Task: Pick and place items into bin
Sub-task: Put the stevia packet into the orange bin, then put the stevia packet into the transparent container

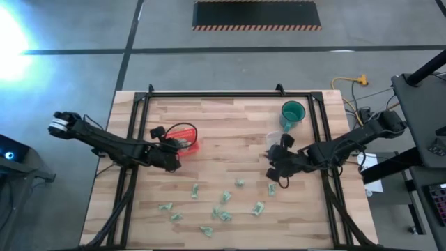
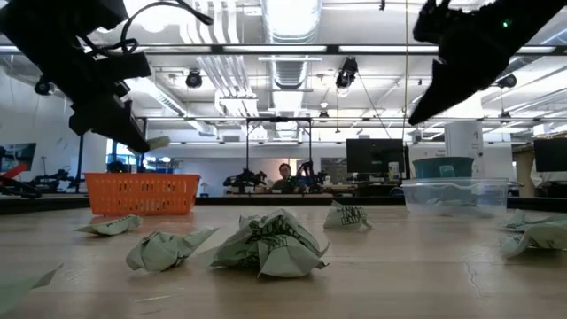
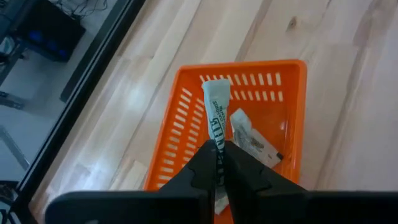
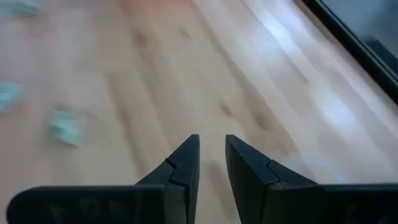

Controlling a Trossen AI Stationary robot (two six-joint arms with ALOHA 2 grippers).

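Observation:
The red-orange bin point(image 1: 189, 130) stands on the wooden table's left half. My left gripper point(image 1: 174, 148) hovers over the bin's near side, shut on one pale green-and-white item point(image 3: 216, 106). Another item point(image 3: 252, 140) lies on the bin's floor. Several more items point(image 1: 223, 209) lie scattered on the near middle of the table, and they show large in the low view point(image 2: 266, 244). My right gripper point(image 4: 211, 149) hangs above bare wood on the table's right half point(image 1: 274, 169), its fingers a little apart with nothing between them. My left gripper pinches the item's near end point(image 3: 218, 148) between its two fingertips. The fingers slant down toward the bin from the table's left. The rest of the item sticks out past the fingertips point(image 2: 158, 142), lifted clear above the bin's floor.
A green cup point(image 1: 293, 113) and a clear plastic tub point(image 1: 274, 139) stand at the back right, close to my right arm. A black frame point(image 1: 230, 95) runs along the table's far and side edges. Bare wood lies between the bin and the tub.

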